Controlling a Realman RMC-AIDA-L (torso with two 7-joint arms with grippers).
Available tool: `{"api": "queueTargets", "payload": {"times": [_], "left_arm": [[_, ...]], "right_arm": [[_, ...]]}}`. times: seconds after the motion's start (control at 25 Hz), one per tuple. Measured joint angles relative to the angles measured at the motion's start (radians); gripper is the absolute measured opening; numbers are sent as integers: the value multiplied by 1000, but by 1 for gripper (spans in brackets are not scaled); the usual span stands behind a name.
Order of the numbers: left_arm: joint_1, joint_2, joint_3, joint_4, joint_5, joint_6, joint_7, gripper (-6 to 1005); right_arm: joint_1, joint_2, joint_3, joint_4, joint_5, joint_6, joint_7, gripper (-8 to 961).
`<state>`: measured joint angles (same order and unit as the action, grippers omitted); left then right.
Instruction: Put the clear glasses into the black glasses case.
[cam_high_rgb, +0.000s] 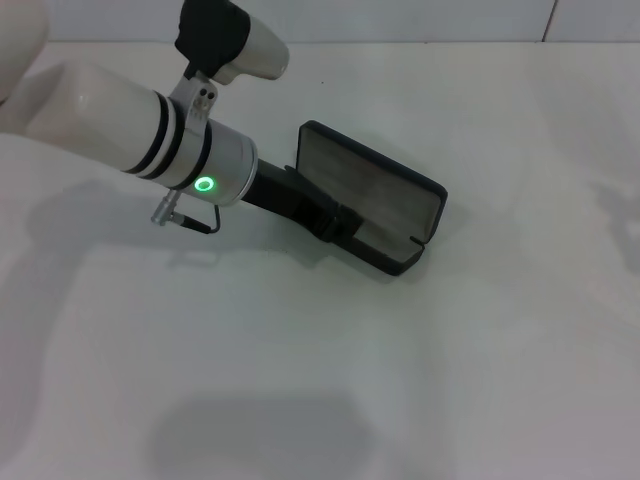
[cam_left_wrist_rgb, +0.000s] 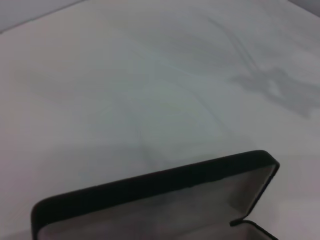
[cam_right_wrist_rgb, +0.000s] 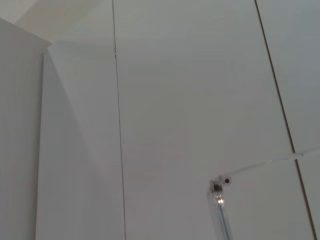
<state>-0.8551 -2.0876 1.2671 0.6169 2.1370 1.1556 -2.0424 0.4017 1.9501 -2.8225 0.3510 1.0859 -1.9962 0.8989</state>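
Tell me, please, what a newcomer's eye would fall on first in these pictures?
First, the rectangular black hard glasses case, open at the middle of the white table, its grey lining showing. Next, the left gripper, reaching to the case's near edge. The right wrist view shows part of the clear plastic glasses against a white wall.

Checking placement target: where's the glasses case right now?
Head view: the black glasses case lies open on the white table, centre-right, with the left gripper at its near-left edge.
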Motion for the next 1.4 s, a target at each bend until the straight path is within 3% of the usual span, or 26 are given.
{"api": "queueTargets", "payload": {"times": [0.56,0.8,1.04,1.2,1.4], "left_arm": [[85,3,-6,47,0,90,-19,82],[208,-1,-1,315,-7,173,-14,85],[287,2,15,573,56,218,53,87],[351,-2,104,715,178,175,120,89],[436,-3,341,843,384,-6,183,281]], "right_arm": [[13,-5,0,-1,-14,6,0,119],[24,-11,0,-1,-22,15,0,119],[30,-16,0,-1,-24,17,-1,119],[31,-16,0,-1,-24,32,-1,119],[31,-13,4,-1,-17,52,-4,119]]}}
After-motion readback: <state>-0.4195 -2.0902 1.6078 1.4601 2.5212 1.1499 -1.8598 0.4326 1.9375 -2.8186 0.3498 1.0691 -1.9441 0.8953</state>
